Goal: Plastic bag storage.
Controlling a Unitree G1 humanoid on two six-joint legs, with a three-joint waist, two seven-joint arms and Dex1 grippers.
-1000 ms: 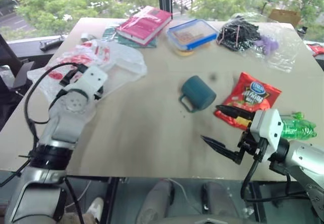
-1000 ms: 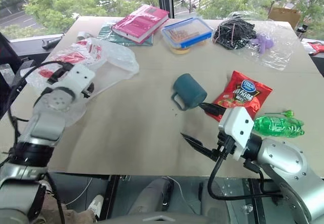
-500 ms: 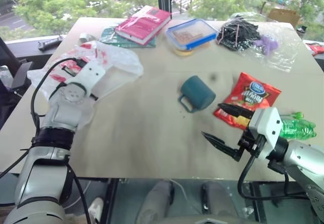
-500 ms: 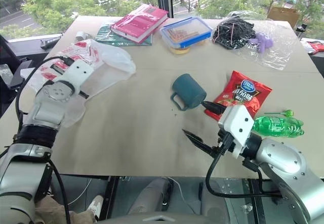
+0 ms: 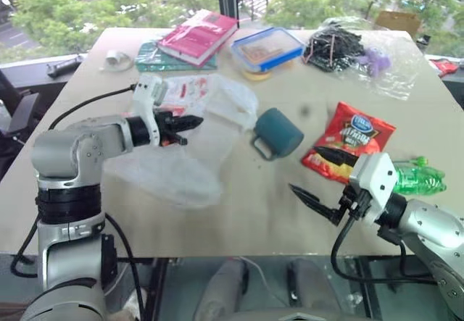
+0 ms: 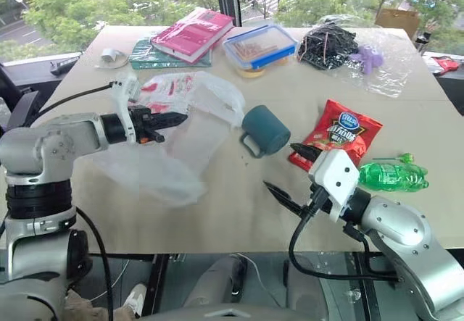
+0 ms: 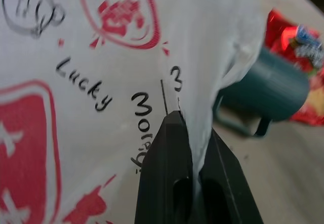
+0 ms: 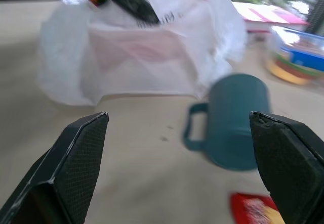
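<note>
On the left half of the table (image 5: 239,212), the left gripper (image 5: 190,123) has its fingers clamped together on a fold of the plastic bag (image 5: 196,143), the thin white film running between the two black fingers in the left wrist view. The bag is lifted at that pinch and drapes down to the table, its lower part spread toward the near left; its far edge, with red printed marks, lies just beside the teal mug (image 5: 279,132), which rests on its side near the middle of the table. The right gripper (image 5: 326,183) hovers over the near right part of the table with its fingers wide apart and nothing between them, pointing toward the mug and the bag. Just right of it lie a red snack packet (image 5: 351,136) and a green bottle (image 5: 417,180). Along the far edge are a red book (image 5: 197,35), a blue-rimmed food container (image 5: 268,48) and a clear bag of black clips (image 5: 348,46).
</note>
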